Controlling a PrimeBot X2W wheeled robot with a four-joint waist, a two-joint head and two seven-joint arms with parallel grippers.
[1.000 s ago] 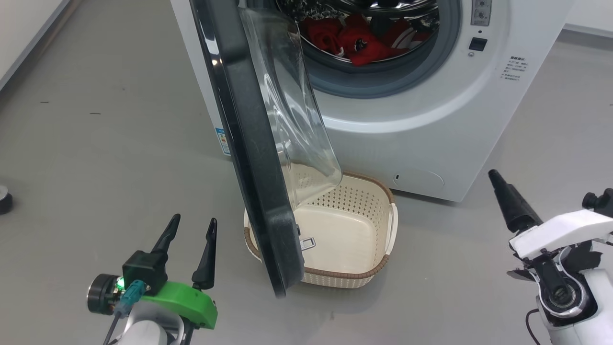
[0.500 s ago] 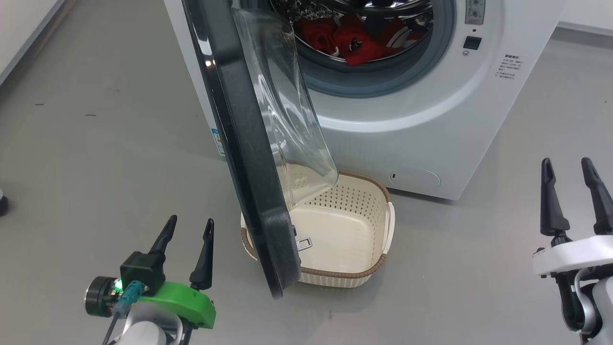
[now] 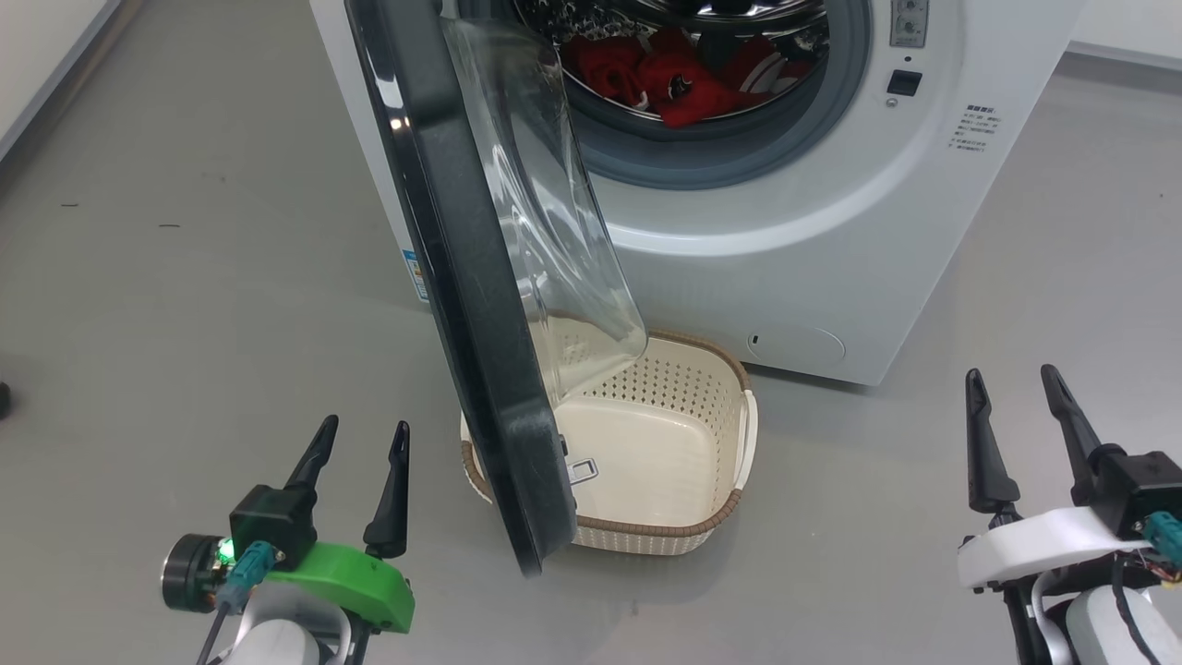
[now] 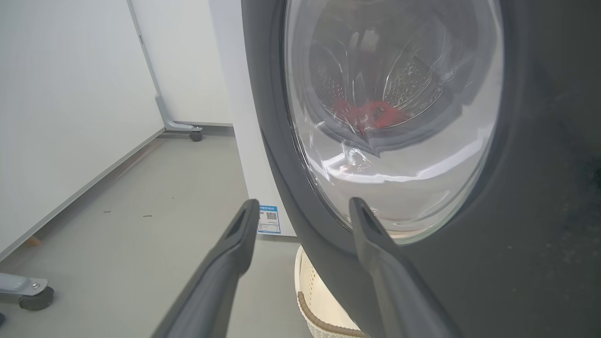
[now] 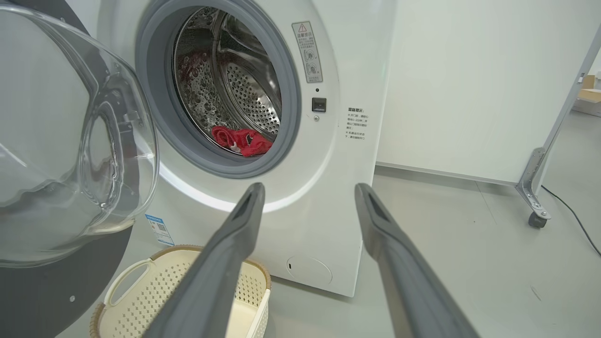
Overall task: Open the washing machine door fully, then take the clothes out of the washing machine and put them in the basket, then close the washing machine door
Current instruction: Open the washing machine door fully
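Down at the lower left of the head view, the left gripper (image 3: 367, 426) hovers above the grey floor (image 3: 185, 277), its two dark fingers spread apart with nothing between them. It is near the outer face of the washing machine door (image 3: 471, 305) but not touching it. In the left wrist view those fingers frame the lower edge of the door's black rim, and the red clothes show blurred through the glass bowl. The door stands swung out from the washing machine (image 3: 785, 212), almost edge-on to the head camera. Its black rim faces the left gripper and its clear bowl bulges toward the drum side. The door's lower end hangs over the left part of the basket (image 3: 646, 534), which sits on the floor just in front of the machine's lower front panel. The basket's cream bottom is bare and its brown rim runs round it. A small blue label (image 3: 420, 275) is stuck low on the machine's side, beside the door. To the right of the door the round opening is uncovered. Inside, the clothes (image 3: 683, 83) lie in a red heap with white trim at the bottom of the perforated steel drum, behind the grey rubber ring. At the lower right the right gripper (image 3: 1011, 373) is held above the floor, well apart from the basket and the machine. Its fingers are parted and grip nothing, and in the right wrist view they point toward the machine's white front below the opening.
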